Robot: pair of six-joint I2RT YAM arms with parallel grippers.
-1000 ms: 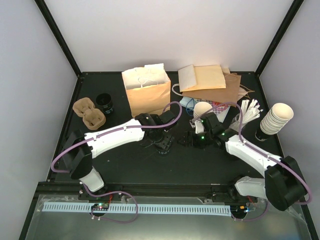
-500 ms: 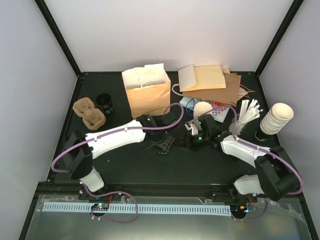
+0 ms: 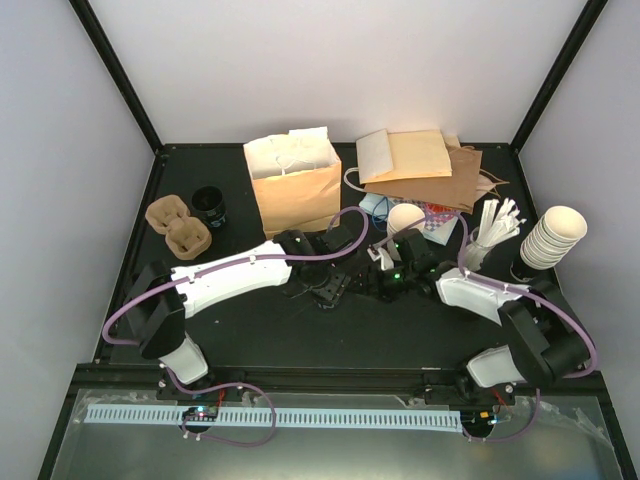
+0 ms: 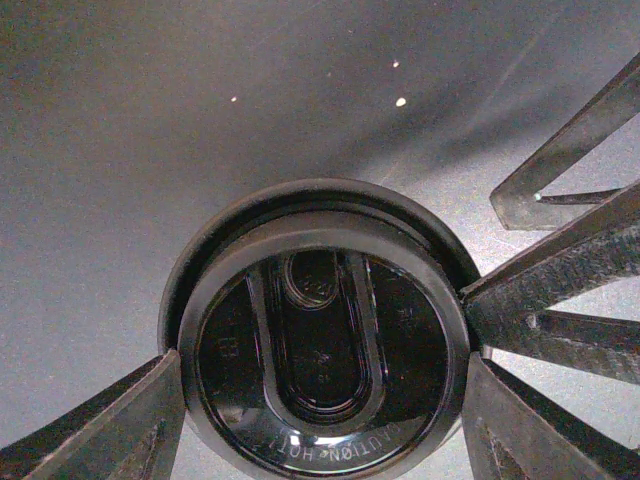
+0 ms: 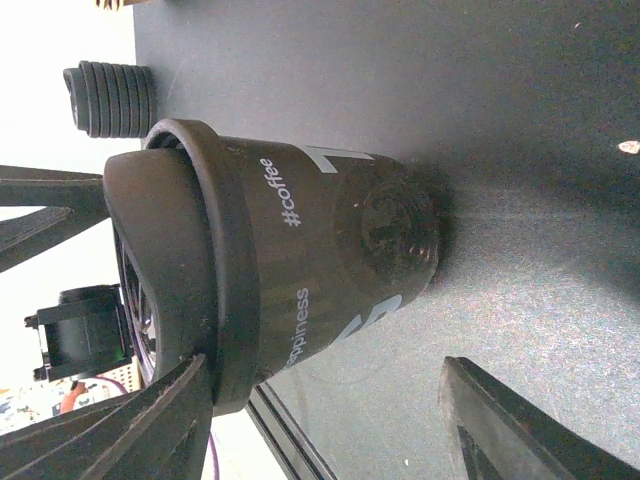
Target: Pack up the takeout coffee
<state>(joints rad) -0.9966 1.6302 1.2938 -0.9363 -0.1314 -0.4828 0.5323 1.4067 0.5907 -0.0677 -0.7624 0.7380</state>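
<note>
Now at the middle of the table point(image 3: 400, 335), upright between the near edge and the brown paper bag point(image 3: 295, 190) by the far edge: takeout coffee point(image 5: 300, 270), dark-walled, black-lidded, lettered "#coffee"; pinches the lid's rim from above with the left gripper point(image 4: 320, 372), fingers point(image 4: 110, 430) pressed to both sides, so seemingly a firm hold; straddles the cup's wall from the side with the right gripper point(image 5: 328, 368), jaws apart, one finger beside the lid's skirt, the other clear of the base; reads as the pick-up step, with nothing yet lifted off the table; calls next for either a straight lift by the lid or a squeeze on the wall by the right jaws, then a level carry toward the far edge, high enough to clear the bag's open mouth; risks a popped lid if hauled by the rim alone.
</note>
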